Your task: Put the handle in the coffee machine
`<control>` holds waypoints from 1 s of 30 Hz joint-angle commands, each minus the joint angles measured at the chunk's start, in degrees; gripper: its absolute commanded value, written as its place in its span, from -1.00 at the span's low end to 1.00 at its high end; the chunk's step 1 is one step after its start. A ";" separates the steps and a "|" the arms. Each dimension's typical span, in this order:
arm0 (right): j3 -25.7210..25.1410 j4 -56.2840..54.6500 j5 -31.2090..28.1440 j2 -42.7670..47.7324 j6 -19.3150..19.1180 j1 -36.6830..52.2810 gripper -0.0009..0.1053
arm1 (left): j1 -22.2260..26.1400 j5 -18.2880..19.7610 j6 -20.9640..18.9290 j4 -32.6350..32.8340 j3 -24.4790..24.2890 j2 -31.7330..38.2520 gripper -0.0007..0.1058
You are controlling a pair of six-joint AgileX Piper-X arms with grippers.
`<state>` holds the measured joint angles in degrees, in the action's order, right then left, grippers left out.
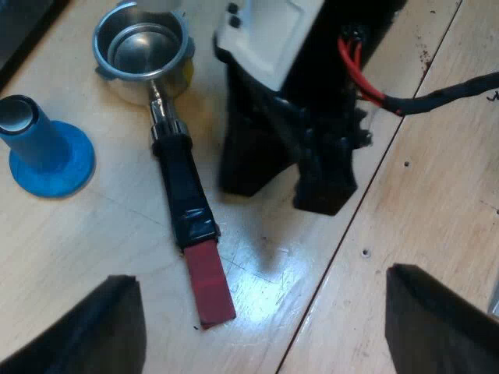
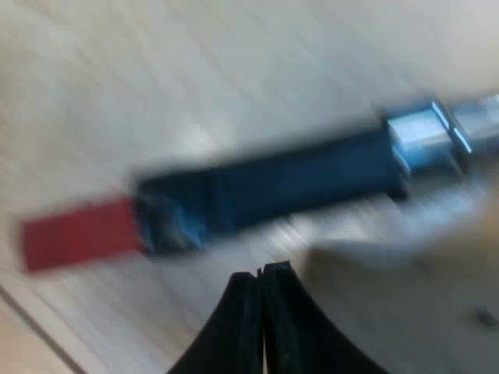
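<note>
The metal holder (image 1: 144, 51) is seen lying loose on the pale wooden desk (image 1: 62, 249), with its round basket turned upward and shown to be bare and shiny inside. A short metal neck (image 1: 160, 109) leads from the basket into the dark handle (image 1: 183, 187), which is laid flat on the desk and is finished by the red end (image 1: 209, 284). The blue tamper (image 1: 43, 148) is stood upright on its wide base near the basket, apart from the holder. The left tool (image 1: 261, 274) is held above the desk with its two black fingers (image 1: 78, 331) spread wide and nothing between them, and the red end is found just ahead of the gap. The right tool (image 1: 284, 187) is set low over the desk just beside the dark handle, on the side away from the tamper; whether the desk is touched by it cannot be told. In the right wrist view its fingers (image 2: 234, 327) are seen pressed together tip to tip, with nothing gripped. The handle is seen lying crosswise just beyond those tips, and a thin strip of desk is left showing between tips and handle. A dark seam (image 1: 366, 187) is seen running across the desk past the right tool.
</note>
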<state>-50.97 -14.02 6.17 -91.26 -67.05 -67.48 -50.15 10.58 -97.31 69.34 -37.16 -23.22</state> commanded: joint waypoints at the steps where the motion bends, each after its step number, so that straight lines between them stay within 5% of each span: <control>1: -0.24 -4.78 0.49 0.00 -0.45 -0.09 -0.98 | -0.31 -1.06 -0.77 -0.04 -0.49 0.13 0.25; 12: -0.24 -24.79 -9.55 8.98 -1.98 -0.09 -0.98 | -0.31 -1.06 -0.77 -0.04 -0.49 0.13 0.25; 20: -0.60 -33.53 -14.56 17.40 -8.42 -0.09 -0.95 | -0.31 -1.06 -0.77 -0.17 -0.49 0.13 0.25; 27: -5.64 -36.41 -18.17 22.25 -16.05 -0.09 0.17 | -0.31 -1.51 -0.77 -1.57 -0.49 0.13 0.25; 30: -8.71 -36.41 -18.17 22.36 -18.24 -0.09 0.39 | -0.31 -3.98 -0.77 -3.74 -0.49 0.13 0.25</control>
<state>-58.17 -49.90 -11.65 -69.31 -83.44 -67.48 -50.15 9.19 -97.31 67.08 -37.16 -23.22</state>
